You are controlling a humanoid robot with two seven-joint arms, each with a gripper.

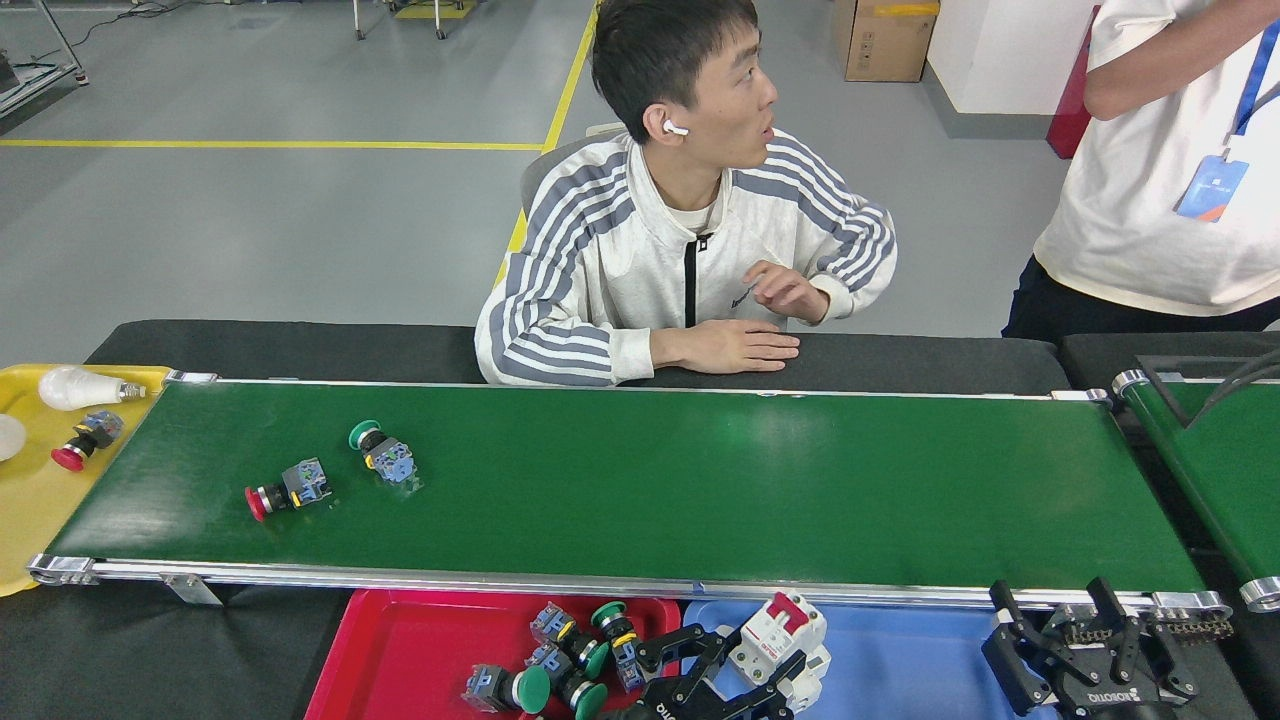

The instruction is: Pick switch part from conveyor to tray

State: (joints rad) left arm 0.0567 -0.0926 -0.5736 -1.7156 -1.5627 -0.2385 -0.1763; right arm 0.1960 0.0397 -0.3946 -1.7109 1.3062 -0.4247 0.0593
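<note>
The switch part [785,622], a white block with a red top, hangs low over the left end of the blue tray [900,640]. My left gripper [758,652] comes up from the bottom edge and is opening to let it go, one black finger on each side. A second white block [815,668] lies in the tray just under it, mostly hidden. On the left part of the conveyor [700,480] lie a red-capped push button [283,490] and a green-capped one [382,452]. My right gripper [1060,622] stands open at the bottom right, holding nothing.
A red tray [400,650] below the belt holds several green-capped push buttons. At the far left, a yellow tray [30,520] holds a bulb and a red button. A seated person leans on the far edge, another stands at right. A smaller green belt [1220,470] is at right.
</note>
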